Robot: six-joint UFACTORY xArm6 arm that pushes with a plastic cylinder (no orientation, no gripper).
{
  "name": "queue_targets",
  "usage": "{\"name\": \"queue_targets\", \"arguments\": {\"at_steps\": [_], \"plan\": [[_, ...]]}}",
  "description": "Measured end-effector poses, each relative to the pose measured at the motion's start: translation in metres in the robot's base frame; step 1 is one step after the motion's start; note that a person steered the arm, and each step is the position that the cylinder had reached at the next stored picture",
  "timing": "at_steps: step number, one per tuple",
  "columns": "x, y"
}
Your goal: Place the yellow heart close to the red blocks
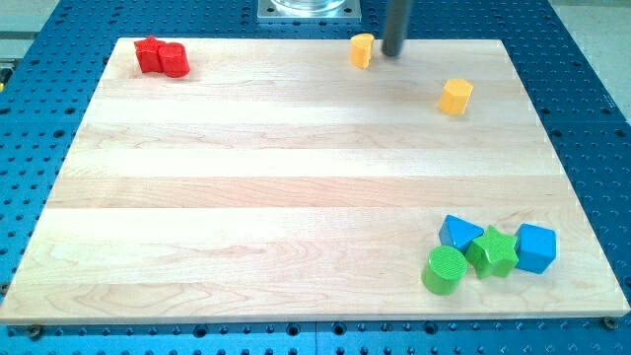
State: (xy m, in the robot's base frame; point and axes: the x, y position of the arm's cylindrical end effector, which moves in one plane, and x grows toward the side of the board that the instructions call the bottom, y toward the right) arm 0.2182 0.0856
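A wooden counter [296, 177] carries two red blocks [162, 57] at the view's top left. The yellow heart [362, 49] sits well apart, top centre. My tip [392, 53], a bare rod without fingers, stands just right of it; an off-centre push could spin the heart off the top edge.

Bright, even light falls from overhead on the pale wooden board [296, 187], with no harsh glare; only a soft sheen brightens its middle planks. Shadows are short and faint, pooled close under the green cylinder block [444, 270] and the yellow hexagonal block [455, 97]. The dark rod blurs slightly toward my tip [391, 53]. Focus is otherwise fairly sharp, and the perforated blue table [582, 89] shows mild softness toward the edges.
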Motion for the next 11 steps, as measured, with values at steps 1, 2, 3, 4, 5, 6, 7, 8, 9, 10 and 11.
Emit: {"name": "queue_targets", "arguments": {"at_steps": [1,2,3,4,5,6,7,8,9,10,11], "plan": [[0.013,-0.091],[0.013,-0.168],[0.048,-0.158],[0.071,-0.180],[0.065,-0.221],[0.068,-0.178],[0.062,-0.206],[0.062,-0.208],[0.041,-0.193],[0.038,-0.254],[0.038,-0.214]]}}
